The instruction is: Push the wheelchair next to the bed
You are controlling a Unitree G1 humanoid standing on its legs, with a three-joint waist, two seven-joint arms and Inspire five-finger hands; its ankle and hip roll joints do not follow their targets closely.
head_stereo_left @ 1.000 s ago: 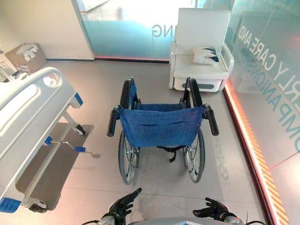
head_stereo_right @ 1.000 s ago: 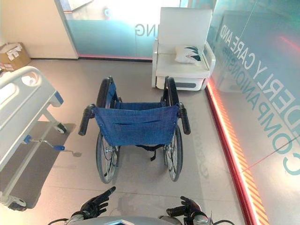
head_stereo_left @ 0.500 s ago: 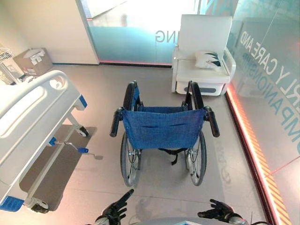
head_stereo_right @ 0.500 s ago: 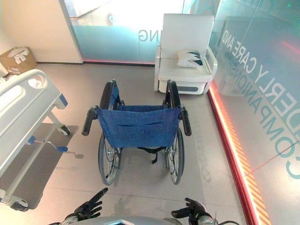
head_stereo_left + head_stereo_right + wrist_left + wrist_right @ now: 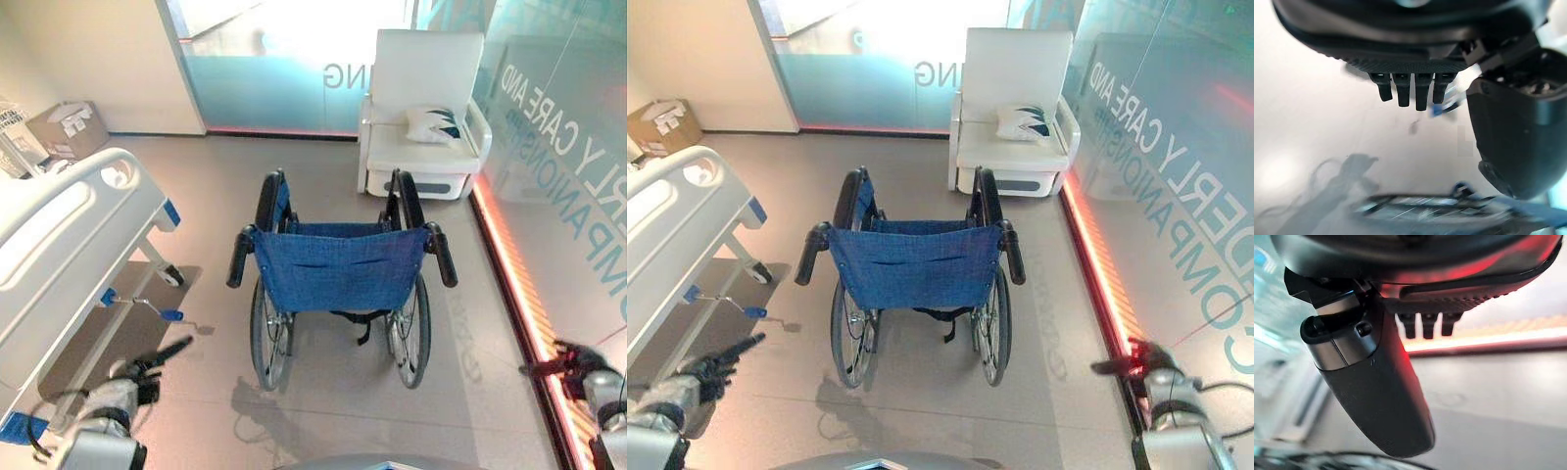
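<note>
Hands are being held empty and wide apart: the left hand (image 5: 710,365) at the lower left of the frame, fingers (image 5: 1409,93) stretched straight, and the right hand (image 5: 1136,361) at the lower right, fingers relaxed and open. Nothing is being gripped. Between them, at frame centre, the wheelchair (image 5: 338,269) is standing untouched, its push handles (image 5: 238,259) facing the robot. The bed (image 5: 69,230) is lying along the left edge, well apart from it. Pushing is judged not yet begun; the handles are yet to be reached.
</note>
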